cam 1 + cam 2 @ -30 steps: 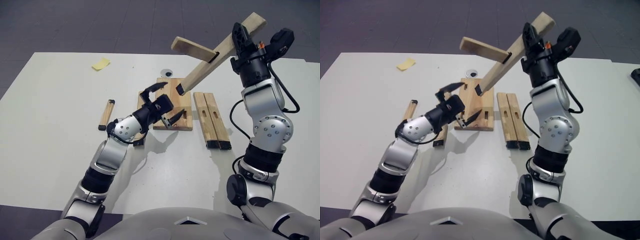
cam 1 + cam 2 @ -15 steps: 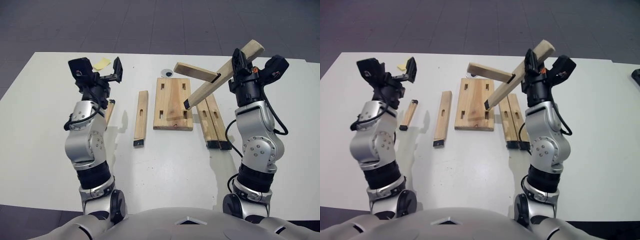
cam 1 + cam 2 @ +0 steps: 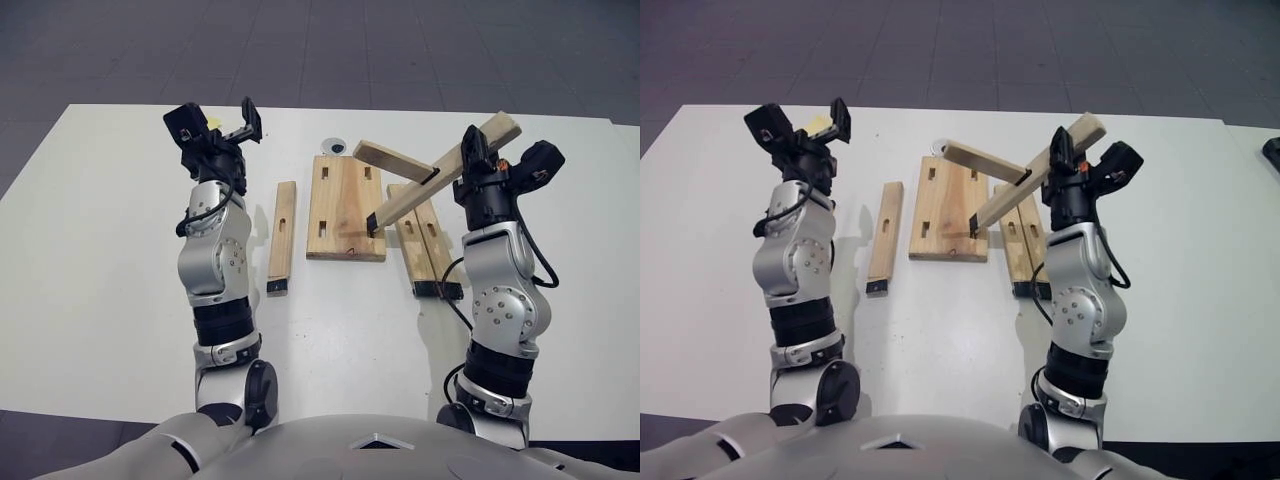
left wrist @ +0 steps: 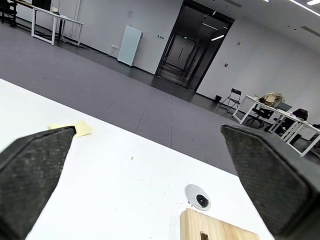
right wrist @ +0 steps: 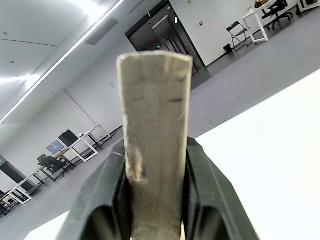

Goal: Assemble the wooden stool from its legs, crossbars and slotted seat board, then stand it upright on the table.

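My right pincer (image 3: 472, 158) is clamped on the upper part of a pale wooden leg (image 3: 420, 190). The leg slants down to my left with a flat wooden crossbar (image 3: 392, 160) stuck through its slot. Its black-tipped low end hangs over the right edge of the rectangular slotted seat board (image 3: 345, 205), which lies flat on the white table (image 3: 100, 250). Just right of the board lie two more legs (image 3: 425, 240) side by side, and left of it lies one slotted leg (image 3: 283, 230). My left pincer (image 3: 218, 122) is raised over the table's far side, spread wide and holding nothing.

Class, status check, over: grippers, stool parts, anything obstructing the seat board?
Left gripper open, empty, raised. Right gripper shut on pale wooden leg with crossbar slotted through, tilted above flat slotted seat board. Two loose legs lie beside board, beneath held leg.
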Robot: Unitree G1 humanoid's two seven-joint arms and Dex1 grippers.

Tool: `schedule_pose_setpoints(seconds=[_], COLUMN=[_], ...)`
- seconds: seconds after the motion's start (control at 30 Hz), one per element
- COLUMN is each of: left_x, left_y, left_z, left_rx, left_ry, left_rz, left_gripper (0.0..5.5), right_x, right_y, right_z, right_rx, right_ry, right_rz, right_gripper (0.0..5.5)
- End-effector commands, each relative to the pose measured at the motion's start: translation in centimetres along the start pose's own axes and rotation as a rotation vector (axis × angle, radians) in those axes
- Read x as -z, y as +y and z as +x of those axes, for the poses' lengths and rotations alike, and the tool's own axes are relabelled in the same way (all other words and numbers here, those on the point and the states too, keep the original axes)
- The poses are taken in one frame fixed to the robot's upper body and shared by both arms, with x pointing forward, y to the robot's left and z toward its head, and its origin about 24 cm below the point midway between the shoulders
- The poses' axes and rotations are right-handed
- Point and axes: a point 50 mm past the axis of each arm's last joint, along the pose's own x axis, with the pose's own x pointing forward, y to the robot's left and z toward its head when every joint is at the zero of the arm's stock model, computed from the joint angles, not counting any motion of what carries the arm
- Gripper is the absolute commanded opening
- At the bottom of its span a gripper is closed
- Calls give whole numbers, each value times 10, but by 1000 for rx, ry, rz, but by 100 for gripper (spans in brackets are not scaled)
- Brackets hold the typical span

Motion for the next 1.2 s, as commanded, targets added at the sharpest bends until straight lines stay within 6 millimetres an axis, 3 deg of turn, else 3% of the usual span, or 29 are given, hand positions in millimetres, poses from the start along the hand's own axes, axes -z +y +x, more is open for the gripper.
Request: schedule_pose_setpoints(seconds=[0.03,0.43,0.77,1.2], left_x=[-4,-3,-3,-7], left_y=[-5,-9,-8,-16], left_z=[3,1,3,4], left_rx=[4,-48,-84,-72], left_ry=[-30,-23,-31,-54], left_rz=[-14,-124,-109,-61], left_gripper=[540,540,540,540], right_x=[13,11,7,34], right_y=[-17,-22,-12,-12], right_z=[-4,1,12,-5], right_rx=[89,116,55,11], right_ry=[28,18,5,123], right_rz=[26,-133,-252,-400], right_gripper=[99,99,100,100])
